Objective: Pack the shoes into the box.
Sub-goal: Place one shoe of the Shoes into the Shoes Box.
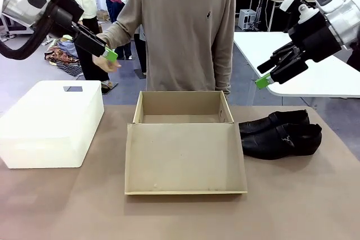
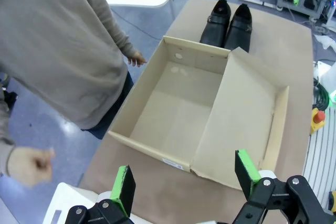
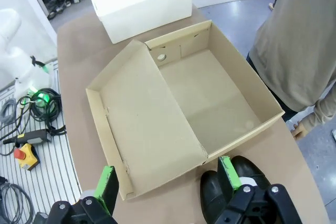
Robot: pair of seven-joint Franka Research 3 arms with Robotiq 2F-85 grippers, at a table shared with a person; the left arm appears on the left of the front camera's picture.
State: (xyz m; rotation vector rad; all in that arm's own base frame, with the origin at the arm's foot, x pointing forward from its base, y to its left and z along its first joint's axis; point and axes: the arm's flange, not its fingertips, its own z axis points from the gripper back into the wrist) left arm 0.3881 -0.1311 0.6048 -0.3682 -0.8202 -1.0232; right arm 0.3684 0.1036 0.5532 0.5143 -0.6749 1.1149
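Observation:
The brown cardboard box (image 1: 180,105) stands open and empty mid-table, its lid flap (image 1: 185,158) lying flat toward me. The glossy black shoes (image 1: 279,133) lie side by side on the table just right of the box. My left gripper (image 1: 108,57) hangs high over the far left, open, close to the person's hand (image 1: 106,64). Up at the right, above the shoes, my right gripper (image 1: 263,77) is open too. The left wrist view looks down on the box (image 2: 178,114) and shoes (image 2: 228,24) between open fingers (image 2: 125,187). The right wrist view has the shoes (image 3: 244,169) just past its pads (image 3: 229,171).
A white plastic bin (image 1: 50,122) sits left of the box. A person in a grey-brown sweater (image 1: 185,26) stands at the far edge behind the box. A white table (image 1: 315,66) stands back right. Cables and an emergency stop button (image 3: 23,153) lie beside the table.

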